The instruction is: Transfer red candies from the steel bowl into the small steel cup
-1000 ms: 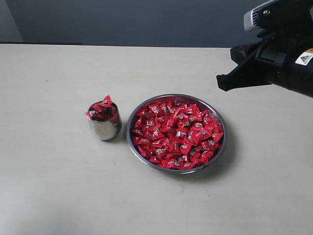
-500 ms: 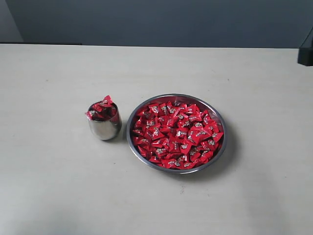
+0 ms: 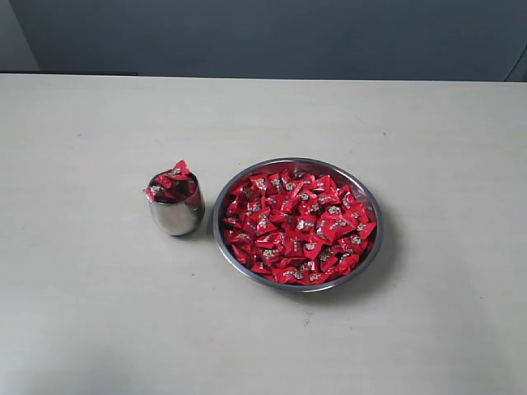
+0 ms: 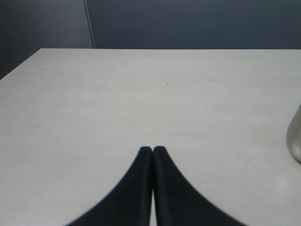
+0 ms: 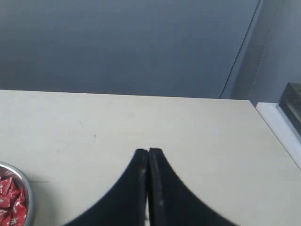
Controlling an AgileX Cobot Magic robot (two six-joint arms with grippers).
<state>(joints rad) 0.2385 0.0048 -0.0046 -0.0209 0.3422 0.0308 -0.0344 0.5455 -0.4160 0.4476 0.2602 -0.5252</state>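
In the exterior view the steel bowl [image 3: 219,216] sits right of centre, filled with red candies [image 3: 298,226]. Just to its left stands the small steel cup [image 3: 175,216], heaped with red candies [image 3: 172,184], one poking over the rim. Neither arm shows in that view. My left gripper [image 4: 152,149] is shut and empty over bare table, with an edge of the small steel cup [image 4: 295,141] at the frame's side. My right gripper [image 5: 148,151] is also shut and empty; the steel bowl [image 5: 27,187] rim and some red candies [image 5: 10,200] show at its frame's corner.
The pale table [image 3: 99,313] stretches around both vessels. A dark wall [image 3: 263,37] runs along its far edge. In the right wrist view the table's side edge [image 5: 275,132] and a dark object [image 5: 291,101] beyond it are visible.
The right arm, over the table's far right a second ago, has pulled out of the exterior view. Bowl, cup and candies have not moved.
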